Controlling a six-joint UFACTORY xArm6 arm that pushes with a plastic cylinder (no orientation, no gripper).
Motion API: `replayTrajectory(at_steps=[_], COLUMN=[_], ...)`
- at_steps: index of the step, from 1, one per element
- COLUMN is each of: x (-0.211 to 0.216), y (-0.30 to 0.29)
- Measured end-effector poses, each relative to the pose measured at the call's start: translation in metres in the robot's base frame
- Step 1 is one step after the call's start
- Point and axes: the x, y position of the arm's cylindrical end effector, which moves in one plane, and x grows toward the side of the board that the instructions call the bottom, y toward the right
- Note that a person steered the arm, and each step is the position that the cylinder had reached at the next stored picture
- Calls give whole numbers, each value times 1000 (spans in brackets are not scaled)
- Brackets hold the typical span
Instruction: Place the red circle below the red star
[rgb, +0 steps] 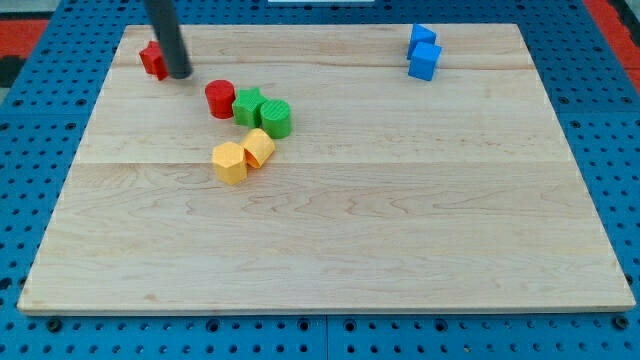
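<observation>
Camera view: my tip (180, 74) touches red star (152, 60).

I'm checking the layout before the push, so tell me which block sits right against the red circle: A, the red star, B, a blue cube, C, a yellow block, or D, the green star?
D: the green star sits tight against the red circle on its right side in the view, while my tip is up by the red star.
</observation>
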Motion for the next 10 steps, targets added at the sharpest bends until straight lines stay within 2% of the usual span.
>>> replayTrajectory(at_steps=[1, 2, 4, 5, 6, 7, 8, 10], x=[13, 66, 109, 139, 154, 194, 177, 106], y=[56, 19, 20, -29, -52, -50, -103, -90])
